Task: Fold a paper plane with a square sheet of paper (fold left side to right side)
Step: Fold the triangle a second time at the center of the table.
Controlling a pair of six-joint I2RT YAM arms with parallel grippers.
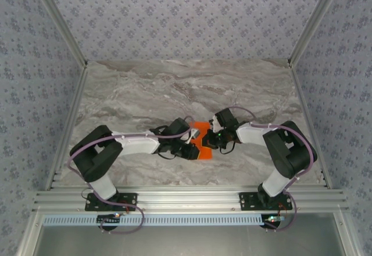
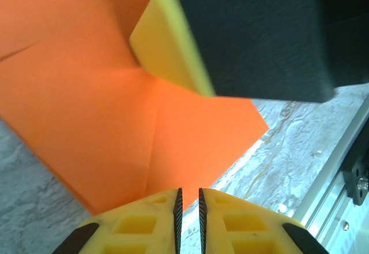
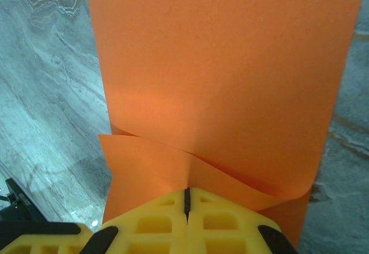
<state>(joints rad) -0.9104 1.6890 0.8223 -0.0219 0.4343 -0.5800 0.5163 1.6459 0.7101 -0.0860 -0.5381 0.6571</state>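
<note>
Left gripper (image 1: 193,144), right gripper (image 1: 216,140) meet at orange paper (image 1: 204,151), mid marble table (image 1: 174,87).

Even bright light, soft shadows; wrist close-ups blurred, orange paper (image 3: 219,63) saturated.

Left end effector (image 2: 188,191) and right end effector (image 3: 186,190) crowd each other at the orange paper (image 3: 219,63); far table (image 1: 186,87) lies free.

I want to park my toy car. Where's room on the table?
Free: the far table, from the back wall down to the paper, and the near strip between paper and front rail. Crowded: the middle, where left gripper and right gripper meet on it.
</note>
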